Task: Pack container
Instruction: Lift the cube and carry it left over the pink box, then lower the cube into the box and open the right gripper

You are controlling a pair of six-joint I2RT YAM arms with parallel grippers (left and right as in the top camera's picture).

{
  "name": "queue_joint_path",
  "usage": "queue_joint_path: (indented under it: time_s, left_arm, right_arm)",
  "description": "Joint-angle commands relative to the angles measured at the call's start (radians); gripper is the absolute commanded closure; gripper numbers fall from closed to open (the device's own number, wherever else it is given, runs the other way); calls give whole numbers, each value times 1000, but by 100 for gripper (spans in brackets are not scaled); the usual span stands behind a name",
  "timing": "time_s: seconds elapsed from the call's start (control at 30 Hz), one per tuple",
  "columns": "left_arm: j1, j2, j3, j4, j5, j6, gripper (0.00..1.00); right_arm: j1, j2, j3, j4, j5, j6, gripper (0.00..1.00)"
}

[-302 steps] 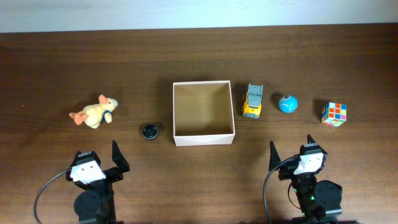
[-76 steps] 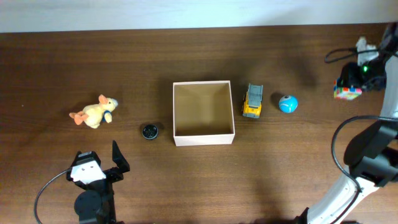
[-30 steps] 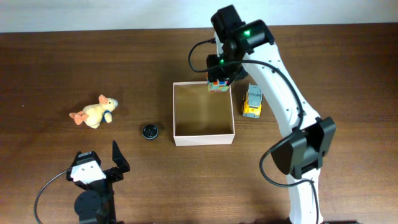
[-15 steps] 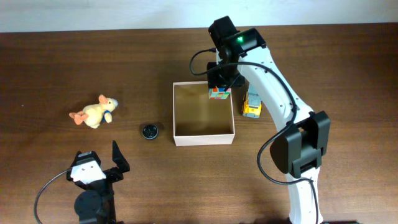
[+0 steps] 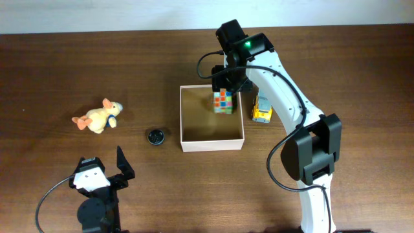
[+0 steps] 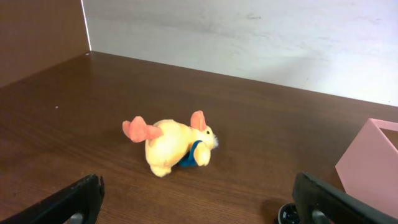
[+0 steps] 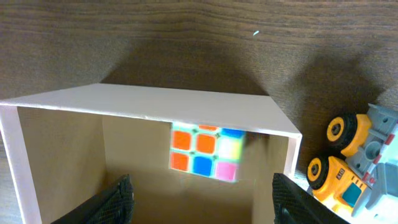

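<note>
The right claw (image 7: pixel 204 202) is being held wide open over the far right corner of the container (image 5: pixel 212 146). The coloured cube (image 5: pixel 223 101) is not being gripped; it is sitting inside, just under the claw. The yellow truck (image 5: pixel 261 109) is waiting just beside the container's right wall, nearer this arm.

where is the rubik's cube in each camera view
Overhead: the cube is within the container outline, near its far right corner.
Left wrist: the cube is not in it; only the container's corner shows at the right edge.
Right wrist: the cube is mid-picture, blurred, just below the container's far wall.
Shared landmark: the container.
</note>
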Motion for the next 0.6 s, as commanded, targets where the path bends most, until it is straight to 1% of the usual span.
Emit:
queue_joint_path:
  time_s: [0.0,0.13,0.3,0.47,0.57]
  left_arm:
    - [6,-1,-8,4,18,2,1]
    - [6,-1,-8,4,18,2,1]
    - [6,-1,-8,4,18,2,1]
    - [6,-1,-8,4,18,2,1]
    - [6,-1,-8,4,18,2,1]
  right_arm:
    - [6,-2,-4,8,12,1,34]
    - [6,-2,-4,10,9,-3,34]
    - [21,-2,-4,10,-95,-67,36]
    - [89,-2,-5,10,-108,-144,35]
    - [133,14,-5,10,-70,-168,35]
